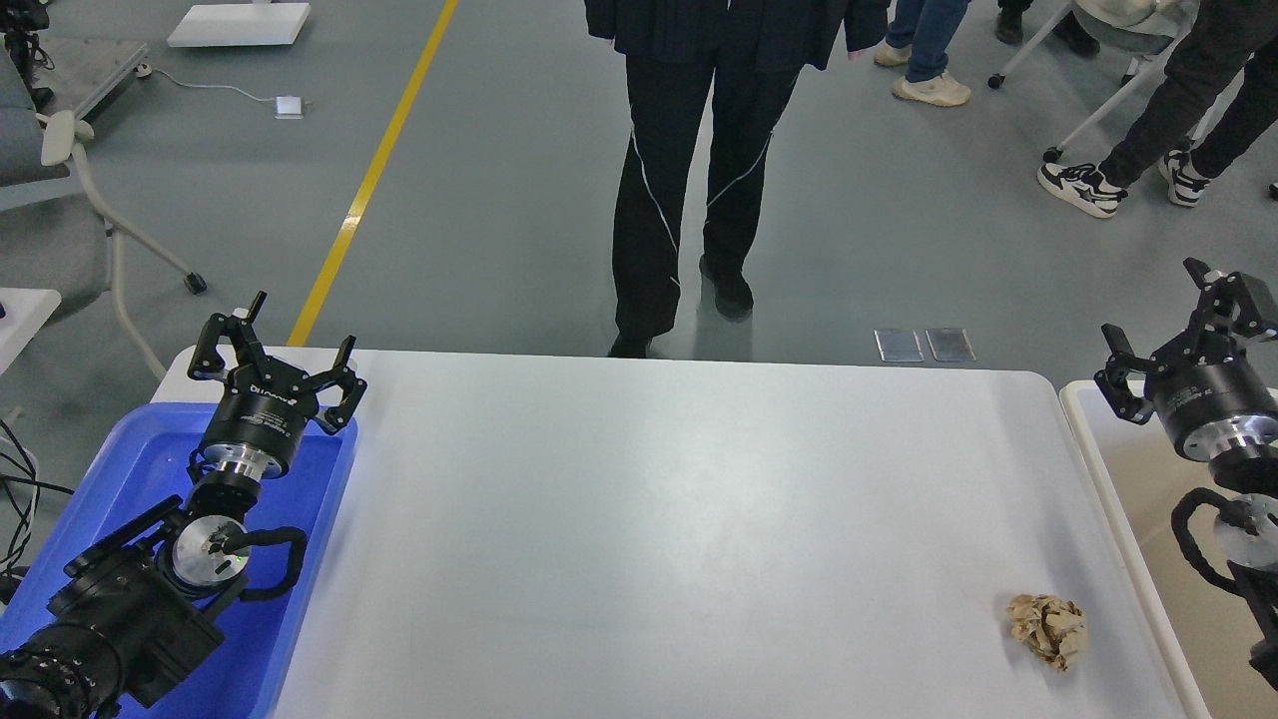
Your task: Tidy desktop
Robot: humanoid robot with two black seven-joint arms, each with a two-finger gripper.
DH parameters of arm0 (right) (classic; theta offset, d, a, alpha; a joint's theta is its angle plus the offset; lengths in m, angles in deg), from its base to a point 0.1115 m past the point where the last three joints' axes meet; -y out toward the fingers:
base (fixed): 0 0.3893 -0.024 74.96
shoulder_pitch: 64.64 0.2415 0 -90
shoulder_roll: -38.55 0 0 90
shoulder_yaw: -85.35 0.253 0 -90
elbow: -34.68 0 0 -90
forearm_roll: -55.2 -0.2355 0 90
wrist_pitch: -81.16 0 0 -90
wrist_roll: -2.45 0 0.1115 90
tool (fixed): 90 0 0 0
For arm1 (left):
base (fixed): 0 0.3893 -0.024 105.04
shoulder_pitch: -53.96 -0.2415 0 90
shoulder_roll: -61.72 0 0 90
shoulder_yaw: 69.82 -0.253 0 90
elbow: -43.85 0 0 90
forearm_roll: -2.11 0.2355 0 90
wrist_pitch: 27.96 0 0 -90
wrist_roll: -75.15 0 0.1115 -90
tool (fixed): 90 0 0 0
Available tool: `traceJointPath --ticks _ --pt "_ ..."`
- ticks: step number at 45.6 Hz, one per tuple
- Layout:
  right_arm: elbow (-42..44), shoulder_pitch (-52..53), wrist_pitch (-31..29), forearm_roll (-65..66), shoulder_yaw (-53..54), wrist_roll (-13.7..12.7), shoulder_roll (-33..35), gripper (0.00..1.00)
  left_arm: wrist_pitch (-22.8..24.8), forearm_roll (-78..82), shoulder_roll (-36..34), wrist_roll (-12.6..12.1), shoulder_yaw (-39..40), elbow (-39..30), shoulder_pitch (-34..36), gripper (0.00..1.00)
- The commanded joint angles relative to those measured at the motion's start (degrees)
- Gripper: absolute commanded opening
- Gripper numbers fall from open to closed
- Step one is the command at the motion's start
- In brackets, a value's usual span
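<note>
A humanoid robot faces a nearly bare desktop, the glossy white surface filling the middle of the head view, with one item left to clear: a crumpled wad of brown paper lying at the near right corner, just inside the desktop's right edge.

The left gripper hangs above the far end of a blue tray at the left side of the desk, its two fingers spread wide and holding nothing. The right gripper is raised at the right, above a cream bin with a beige inside that stands just beside the desktop; its fingers also stand apart and carry nothing. Both arms are well clear of the paper.

Beyond the far edge a person in black trousers stands close to the desk, and other legs and a chair show farther back on the grey floor.

By the look of it, the tidying is at the point between moves: neither arm has committed to the paper, and the pickup has not begun. The right arm is the nearer one, so the next move likely calls for it to swing toward the near side, come down over the wad with fingers wide, close on it, and carry it the short way right into the bin. The paper is light and uneven, so a centred, firm pinch seems wise, lest it slip or skid on the slick surface.
</note>
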Motion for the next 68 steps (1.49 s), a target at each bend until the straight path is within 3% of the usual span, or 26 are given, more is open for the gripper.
traceJointPath --ticks 1,68 --pt "-0.13 -0.62 0.0 0.0 0.08 0.02 0.71 1.0 0.08 0.01 0.0 0.0 0.0 -0.01 0.0 1.0" --pt "-0.05 -1.41 0.17 -0.09 0.17 0.28 8.36 1.0 -0.01 0.01 0.0 0.0 0.0 -0.01 0.0 1.0"
